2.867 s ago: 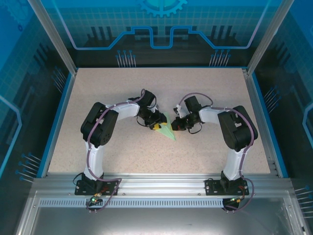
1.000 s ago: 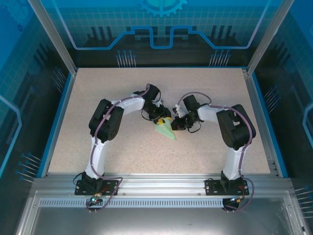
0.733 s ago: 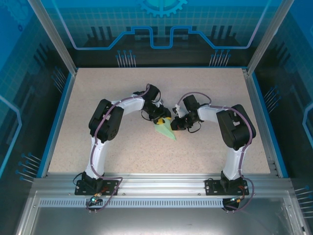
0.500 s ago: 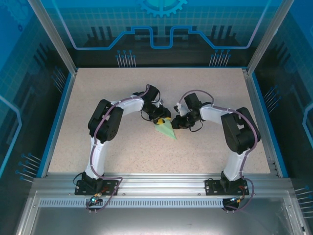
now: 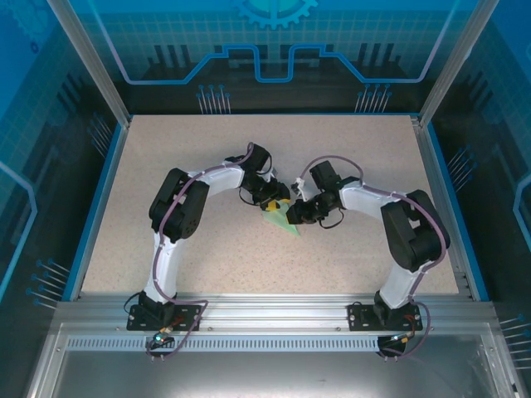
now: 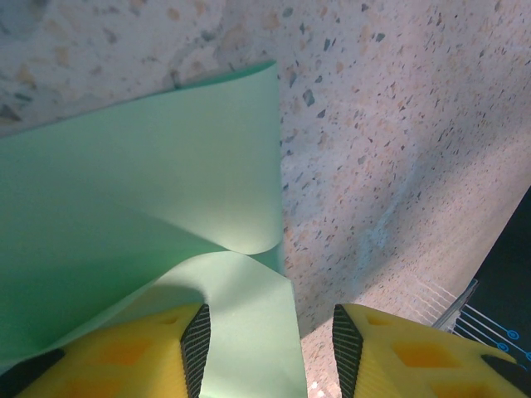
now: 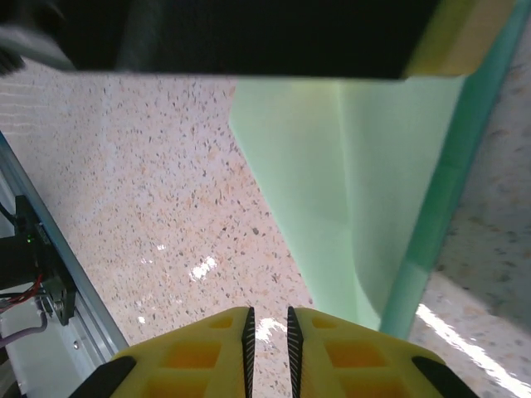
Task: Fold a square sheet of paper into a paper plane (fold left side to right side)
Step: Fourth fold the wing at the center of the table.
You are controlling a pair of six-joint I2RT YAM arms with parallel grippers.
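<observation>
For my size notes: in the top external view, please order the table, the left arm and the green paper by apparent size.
Largest: table.
Then: left arm.
Smallest: green paper, partly hidden.

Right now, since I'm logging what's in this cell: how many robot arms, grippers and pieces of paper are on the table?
Robot arms: 2 (left arm, right arm)
Grippers: 2 (left gripper, right gripper)
Pieces of paper: 1 (mint-green paper, partly folded)
Total: 5

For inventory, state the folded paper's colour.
The paper is plain pale mint green; clearest in left wrist view.
</observation>
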